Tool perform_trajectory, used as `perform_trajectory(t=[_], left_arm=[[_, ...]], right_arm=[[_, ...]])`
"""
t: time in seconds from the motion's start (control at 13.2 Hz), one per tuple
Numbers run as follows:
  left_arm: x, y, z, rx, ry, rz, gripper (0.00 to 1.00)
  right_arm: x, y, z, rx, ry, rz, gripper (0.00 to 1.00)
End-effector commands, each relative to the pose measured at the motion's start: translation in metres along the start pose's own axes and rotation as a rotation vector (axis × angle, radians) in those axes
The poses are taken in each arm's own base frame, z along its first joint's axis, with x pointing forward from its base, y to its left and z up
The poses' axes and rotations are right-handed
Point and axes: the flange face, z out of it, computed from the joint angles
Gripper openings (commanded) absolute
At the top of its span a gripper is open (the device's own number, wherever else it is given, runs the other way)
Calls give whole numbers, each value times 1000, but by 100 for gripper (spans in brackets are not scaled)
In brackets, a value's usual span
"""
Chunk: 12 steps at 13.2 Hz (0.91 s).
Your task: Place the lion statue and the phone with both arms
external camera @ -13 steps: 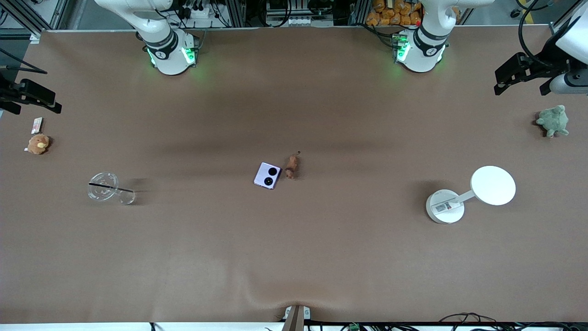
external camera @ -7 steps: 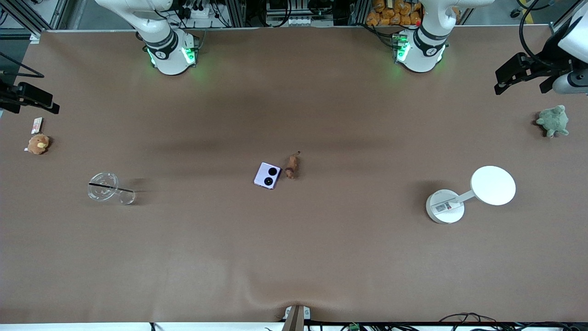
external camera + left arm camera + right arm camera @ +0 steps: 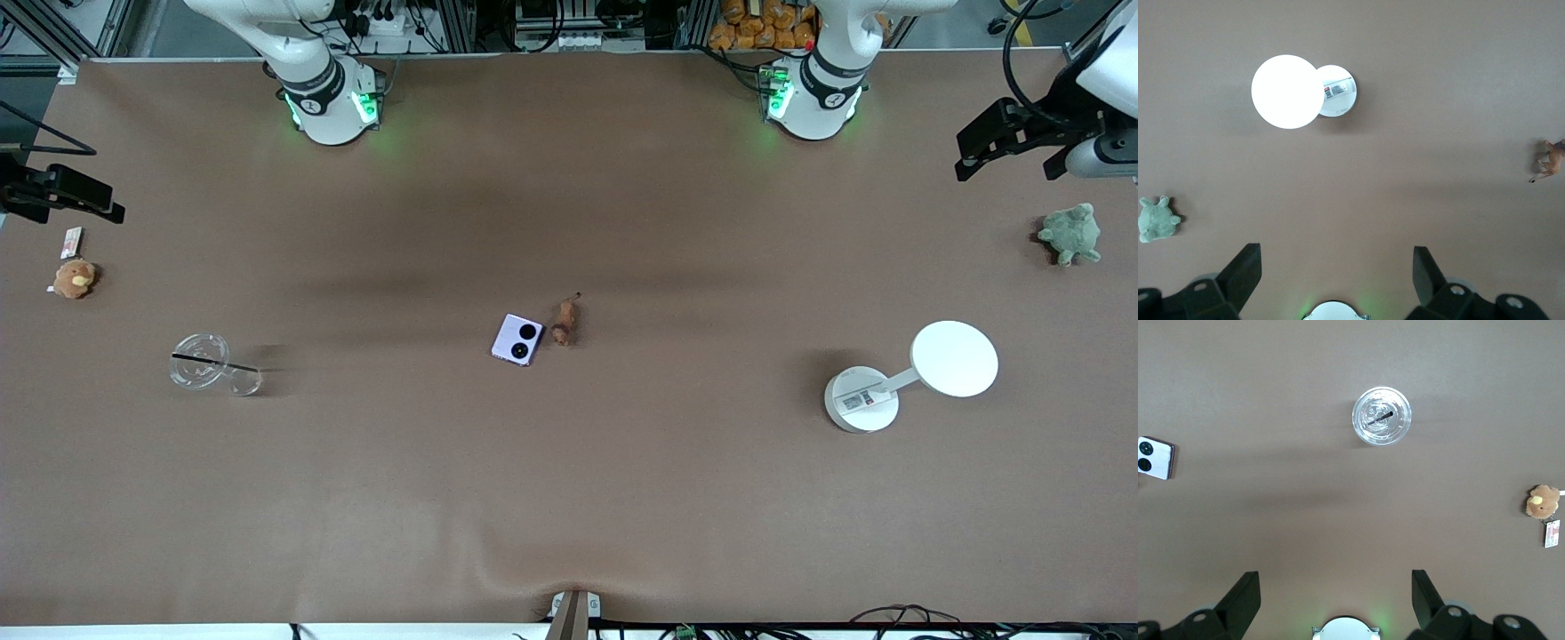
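A brown cloth covers the table (image 3: 622, 498), rumpled at the edge nearest the front camera. Along the top of the front view stand metal framing, cables and a heap of orange items past the table's edge.

Two arms rise from two bases lit green. The left gripper (image 3: 1337, 270) hangs high over the left arm's end of the table, jaws spread wide and holding nothing. The right gripper (image 3: 1336, 593) hangs high over the right arm's end, likewise wide open and empty.

One phone (image 3: 517, 339), lilac with two black circles facing up, lies near the middle of the table. One lion (image 3: 564, 322) lies just beside it, toward the left arm's end and slightly farther from the front camera; whether they touch I cannot tell.

Toward the left arm's end there is one white stand (image 3: 907, 378) and one green plush (image 3: 1070, 234). Toward the right arm's end there is one clear cup (image 3: 213, 364) with a black straw, one orange plush (image 3: 73, 278) and one small tag (image 3: 72, 240) beside it.

The left wrist view shows the stand, green plush and lion, but not the phone. The right wrist view shows the cup, orange plush, tag and phone, but not the lion. Only the front view shows the bases fully.
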Motion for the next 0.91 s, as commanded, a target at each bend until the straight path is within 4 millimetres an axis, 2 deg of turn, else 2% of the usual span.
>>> perform_trajectory(t=[0.0, 0.6, 0.83], left_arm=[[-3, 5, -5, 14, -3, 6, 100], [-3, 0, -6, 8, -3, -5, 100], [-3, -2, -7, 9, -1, -10, 100]], right_arm=[[1, -2, -2, 3, 2, 7, 100], [13, -2, -4, -2, 22, 14, 100], [15, 0, -25, -11, 100, 13, 100]])
